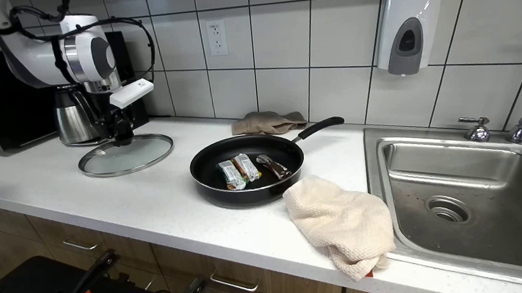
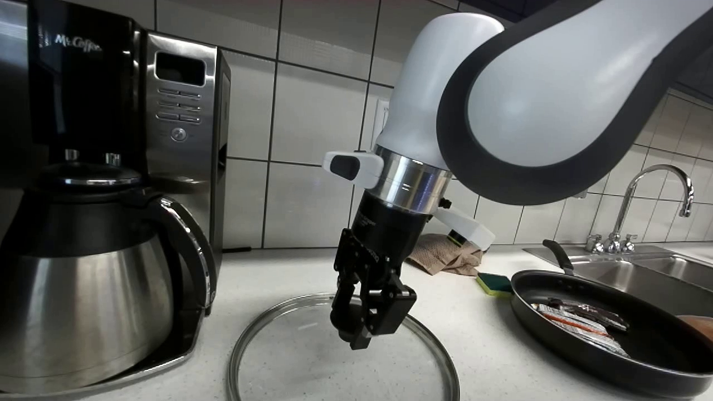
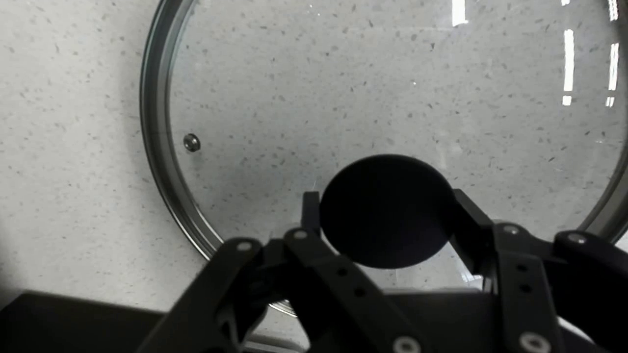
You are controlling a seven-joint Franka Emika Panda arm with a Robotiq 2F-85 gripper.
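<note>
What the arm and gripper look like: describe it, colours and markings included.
The arm is white to pale grey, smoothly rounded and trimmed in dark grey, with black cables looped along it and a shiny silver collar just above the black gripper. The gripper's angular, jointed fingers show pale pin heads; its pale lettering is too small to read.

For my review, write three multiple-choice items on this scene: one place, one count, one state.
1. Where is the gripper?
A over the sink
B at the knob of the lid
C at the soap dispenser

2. How many packets lie in the pan?
A one
B five
C three

3. The pan is:
A uncovered
B covered
C upside down

1 B: fingers flank the knob in the wrist view.
2 C: two light and one dark, in an exterior view.
3 A: packets show inside; the lid lies on the counter.
</note>
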